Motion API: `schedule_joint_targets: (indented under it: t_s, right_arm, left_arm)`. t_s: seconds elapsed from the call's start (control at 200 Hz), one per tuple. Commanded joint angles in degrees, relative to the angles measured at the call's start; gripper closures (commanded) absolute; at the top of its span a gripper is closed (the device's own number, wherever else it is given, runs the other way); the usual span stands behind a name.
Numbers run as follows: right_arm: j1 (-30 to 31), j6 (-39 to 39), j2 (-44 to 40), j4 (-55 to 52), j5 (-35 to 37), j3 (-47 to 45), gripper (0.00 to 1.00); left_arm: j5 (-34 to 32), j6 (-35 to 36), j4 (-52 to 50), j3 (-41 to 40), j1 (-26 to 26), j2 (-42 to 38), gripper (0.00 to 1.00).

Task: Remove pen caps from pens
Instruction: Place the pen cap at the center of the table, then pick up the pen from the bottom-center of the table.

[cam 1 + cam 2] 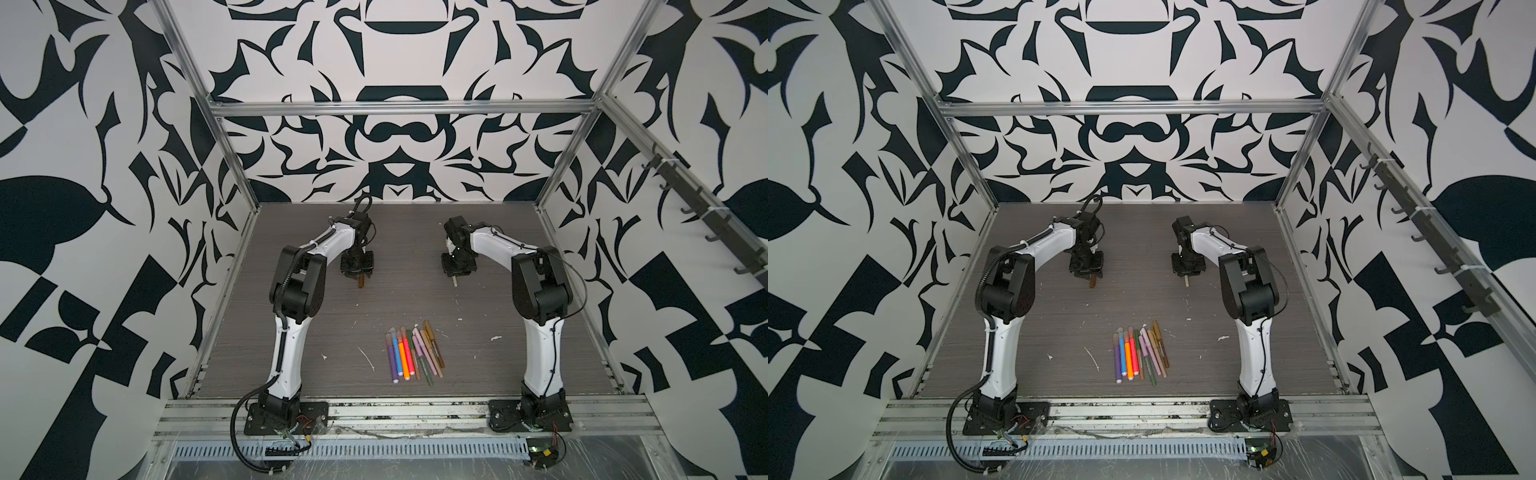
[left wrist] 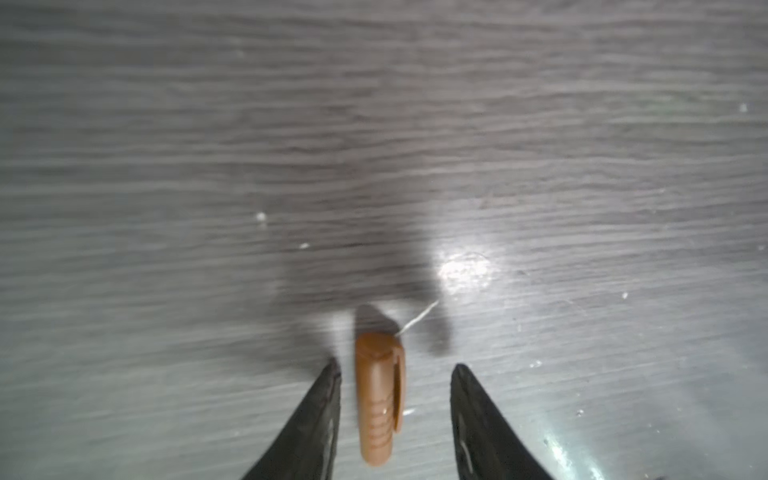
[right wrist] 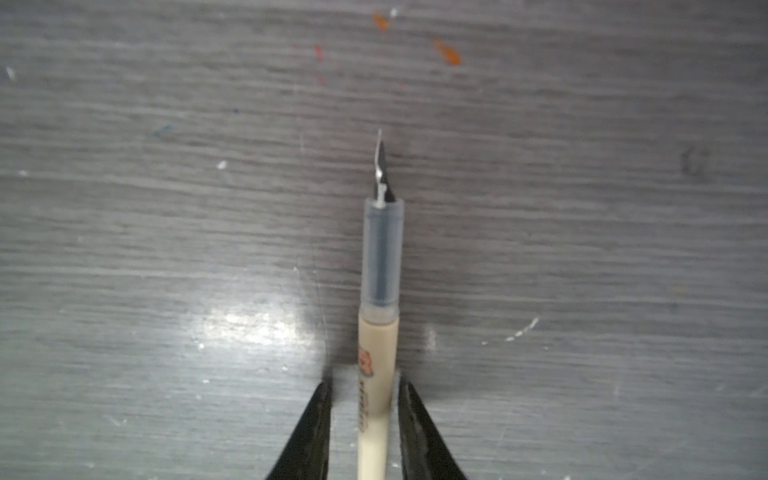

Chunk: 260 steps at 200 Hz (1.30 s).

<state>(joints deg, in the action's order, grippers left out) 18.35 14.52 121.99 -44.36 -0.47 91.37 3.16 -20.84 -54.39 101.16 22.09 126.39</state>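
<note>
My left pincer (image 2: 395, 365) stands released, with the brown cap (image 2: 376, 399) loose between its tips, touching neither. My right pincer (image 3: 365, 384) is parted too, with the uncapped tan pen (image 3: 376, 332) between its tips. In a top view the other pens (image 1: 413, 353) lie bunched at six o'clock from both, on the table (image 1: 291, 353).

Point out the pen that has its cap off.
The cream pen between the open right gripper: its dark nib is bare; the bunched pens are capped.

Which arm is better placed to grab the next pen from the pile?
Left, probably: the left gripper stands open, clear of the brown cap; the right gripper closely flanks the uncapped cream pen. The pile lies about midway.
</note>
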Motion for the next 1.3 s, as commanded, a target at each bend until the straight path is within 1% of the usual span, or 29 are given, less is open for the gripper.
schedule_joint_targets:
  t_s: [0.0,0.12,0.195,0.265,0.315,0.385,0.4,0.425,0.435,0.515,0.535,0.58,0.635,0.71,0.78,0.89,0.965,1.03,1.115,1.245,1.295]
  right_arm:
    - [-0.3,-0.3,0.0,-2.3,-0.2,2.0,0.69]
    - [-0.4,-0.4,-0.6,-2.4,0.1,2.3,0.68]
    - [-0.4,-0.2,-1.7,-2.6,0.4,2.6,0.68]
    - [-0.4,0.2,-3.5,-2.7,0.5,2.8,0.68]
    - [-0.4,0.6,-5.2,-2.9,0.6,2.5,0.68]
    - [0.1,1.3,-8.3,-2.7,0.2,1.3,0.68]
    - [0.1,1.4,-9.0,-2.7,0.1,0.9,0.68]
    - [0.6,1.5,-10.3,-2.7,-0.2,0.2,0.68]
    - [0.9,1.5,-10.9,-2.7,-0.2,-0.2,0.68]
    - [3.3,2.4,-16.3,-2.2,-1.0,-4.5,0.69]
    - [4.2,2.6,-17.6,-2.1,-1.3,-5.7,0.69]
    - [7.0,3.4,-21.3,-2.0,-1.7,-9.4,0.69]
    - [11.1,4.6,-25.9,-1.7,-1.9,-14.3,0.69]
    - [17.0,8.1,-32.1,-1.0,-2.1,-21.4,0.69]
    - [22.0,12.7,-37.6,-0.3,-1.5,-27.7,0.7]
    - [27.5,19.7,-44.8,1.8,-1.3,-36.2,0.71]
    - [30.0,23.9,-47.6,2.5,-1.2,-40.5,0.72]
    - [31.8,26.4,-48.9,2.8,-0.8,-43.7,0.74]
    - [34.0,29.0,-50.4,4.3,-0.5,-47.2,0.76]
    - [34.8,31.4,-51.7,7.7,-1.9,-51.1,0.76]
    - [34.8,31.4,-51.5,9.0,-2.6,-51.7,0.73]
  left_arm:
    - [-2.8,-1.6,-1.3,0.0,-0.2,-7.2,0.52]
    - [-4.7,-2.4,1.0,-0.3,-0.2,-12.9,0.51]
    - [-5.7,-3.0,4.1,-1.7,-0.2,-17.1,0.45]
    - [-7.1,-3.9,7.4,-3.8,-0.2,-21.8,0.34]
    - [-8.5,-4.8,11.5,-5.6,-0.1,-25.4,0.27]
    - [-9.9,-7.4,18.7,-10.5,-0.2,-31.5,0.16]
    - [-10.3,-8.4,20.4,-11.8,-0.2,-32.7,0.09]
    - [-10.8,-9.8,23.5,-14.3,-0.2,-34.8,0.01]
    - [-10.9,-10.3,24.8,-15.2,-0.2,-35.5,0.0]
    - [-11.4,-15.9,30.7,-21.6,-1.5,-40.5,0.01]
    - [-10.2,-17.5,31.7,-22.9,-2.2,-41.3,0.01]
    - [-5.3,-20.2,33.4,-25.0,-4.3,-42.3,0.01]
    - [-1.8,-23.0,32.6,-25.6,-6.0,-42.5,0.01]
    - [0.9,-22.5,29.3,-23.7,-6.3,-41.9,0.01]
    - [1.1,-22.3,27.2,-22.5,-6.3,-41.8,0.01]
    - [0.1,-24.2,28.8,-25.0,-6.4,-43.5,0.01]
    - [0.4,-24.6,30.3,-27.2,-6.7,-44.8,0.01]
    - [3.1,-24.6,31.7,-28.2,-7.2,-44.9,0.0]
    - [5.4,-24.5,30.6,-28.0,-7.3,-44.3,0.01]
    - [7.4,-24.3,30.3,-28.3,-7.3,-44.2,0.01]
    - [7.5,-24.3,30.7,-28.6,-7.3,-44.8,0.01]
